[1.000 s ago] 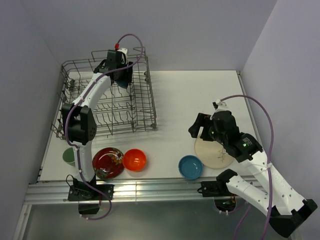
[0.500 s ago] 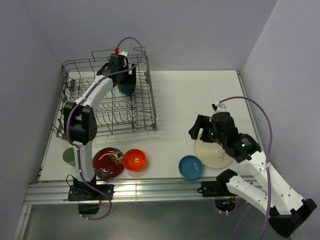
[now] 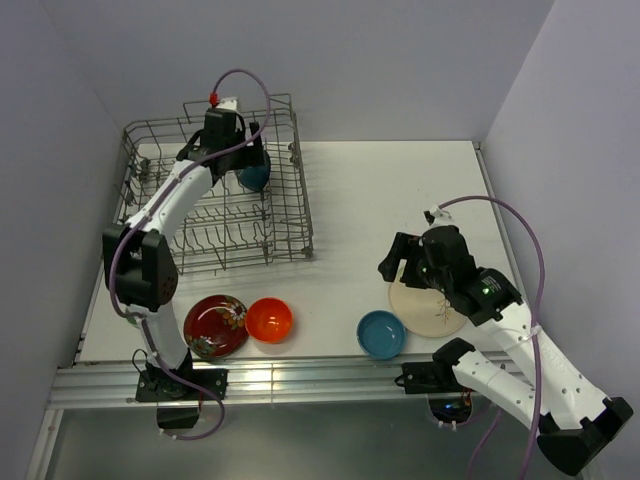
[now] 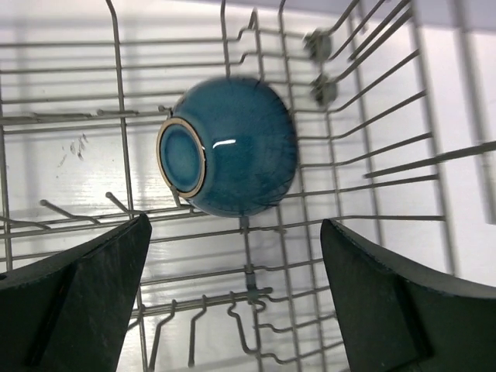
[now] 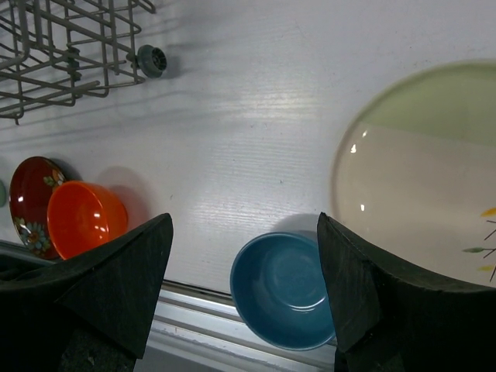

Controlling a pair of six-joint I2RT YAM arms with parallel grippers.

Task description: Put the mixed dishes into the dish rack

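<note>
The grey wire dish rack [image 3: 290, 215] stands at the table's back left. A teal bowl [image 3: 254, 177] lies on its side among the tines near the rack's back right, foot ring showing [image 4: 232, 147]. My left gripper [image 3: 228, 158] hovers just above it, open and empty [image 4: 240, 310], apart from the bowl. On the table near the front are a red floral bowl [image 3: 215, 325], an orange bowl [image 3: 269, 319], a small blue bowl [image 3: 381, 334] and a cream twig plate [image 3: 430, 305]. My right gripper [image 3: 398, 262] hangs open over the blue bowl [image 5: 283, 298], beside the plate [image 5: 418, 178].
The rack's corner foot [image 5: 151, 60] shows at the upper left of the right wrist view. The table's metal front rail [image 3: 300, 375] runs just beyond the blue bowl. Grey walls close in the back and both sides.
My left gripper has opened and let go of the teal bowl, which now rests in the rack. The left arm has drawn back and up a little. The right arm has barely moved.
</note>
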